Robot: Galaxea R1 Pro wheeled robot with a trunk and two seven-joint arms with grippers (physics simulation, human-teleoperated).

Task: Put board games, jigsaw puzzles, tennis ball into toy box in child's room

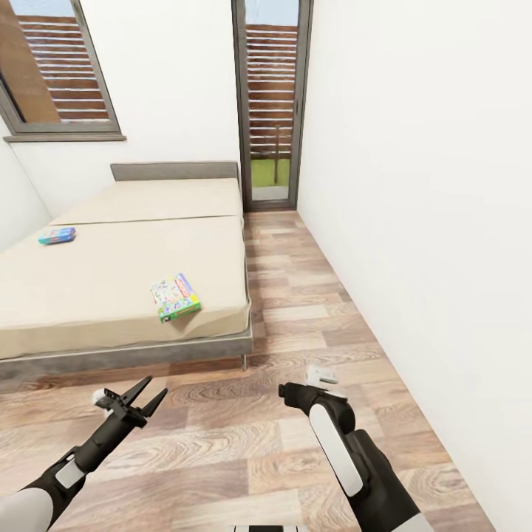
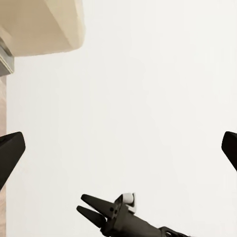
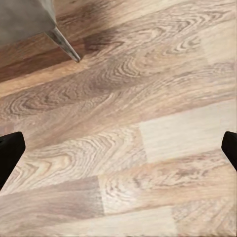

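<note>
I am standing in a bedroom of a home. In front of me is a wide, low bed (image 1: 125, 273) with a plain cream mattress in two parts, a grey frame and a grey headboard (image 1: 174, 171) against the far wall. Two colourful printed game boxes lie on the mattress, one with a green edge (image 1: 175, 297) near the foot corner and a small teal-blue one (image 1: 58, 236) farther off to my left, which suggests a child's room. The floor (image 1: 295, 310) is wood plank, the walls (image 1: 414, 185) plain white. A grey-framed window (image 1: 59, 70) and a tall, narrow glazed door (image 1: 270, 103) look out on slatted fencing and grass.
</note>
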